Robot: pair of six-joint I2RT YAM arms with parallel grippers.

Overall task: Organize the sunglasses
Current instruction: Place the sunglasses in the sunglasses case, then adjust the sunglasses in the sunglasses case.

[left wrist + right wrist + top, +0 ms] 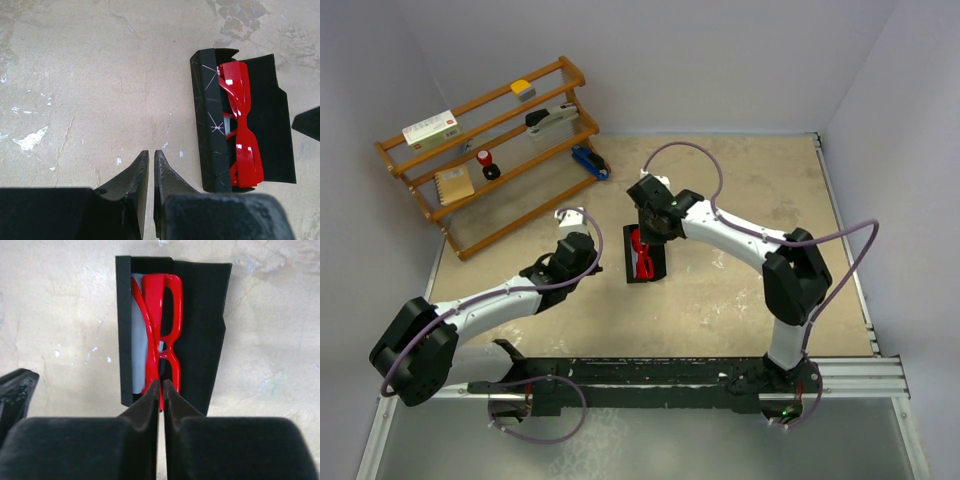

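**Fig.** Sunglasses (152, 325) lying folded in the open black case (200, 330) at mid-desk (75, 75). They rest lengthwise along the case's trough on a pale cloth (139, 335), with the case's flap spread flat beside them.

*Handling.* The thin red plastic frame is judged light and fairly stiff, but glossy and so likely to slip under smooth pads. The slim arms and hinges look like the weak points and would not bear twisting or a hard squeeze. The best hold is probably across the folded frame at one end or at the bridge, where front and arms stack into a thicker bundle (a grip on a single arm would let the rest swing). The case is light too, and may slide on the desk if the sunglasses are pushed sideways.

*Right fingers* (147, 402). Nearly pressed together and poised over the near end of the sunglasses. A sliver of red shows between the tips, but it is the frame lying below them, and they do not grip it.

*Left fingers* (135, 185). Pressed together with only a hairline gap. They hold nothing and hang over bare desk just beside the case without touching it.
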